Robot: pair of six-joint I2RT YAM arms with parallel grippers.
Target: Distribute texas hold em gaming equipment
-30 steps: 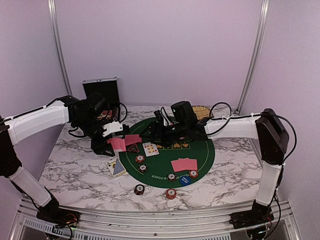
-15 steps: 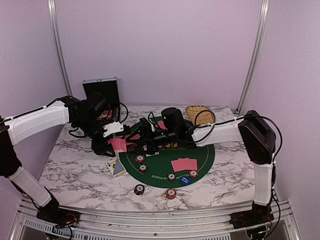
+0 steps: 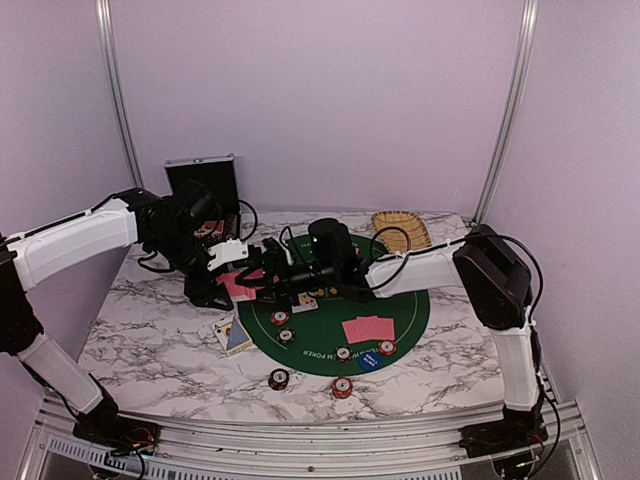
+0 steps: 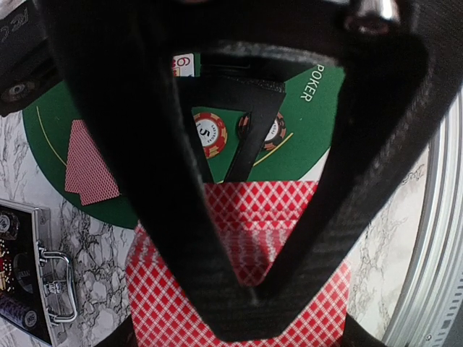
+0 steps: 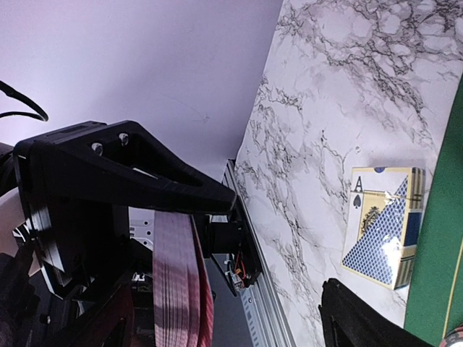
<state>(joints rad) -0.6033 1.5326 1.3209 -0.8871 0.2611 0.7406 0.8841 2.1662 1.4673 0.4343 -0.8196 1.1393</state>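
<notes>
My left gripper is shut on a stack of red-backed playing cards, held above the left rim of the green poker mat. My right gripper is open and reaches up against that stack, whose edge shows just in front of its jaws. A fan of red-backed cards lies on the mat with a blue button disc and several poker chips. Two chips lie off the mat in front.
A blue card box with an ace of spades lies left of the mat. A face-up card sits under the right arm. The open silver case stands at the back left, the woven tray at the back right.
The right arm has swung left across the mat until its open gripper reached the stack in the left gripper. The left arm has barely moved.
</notes>
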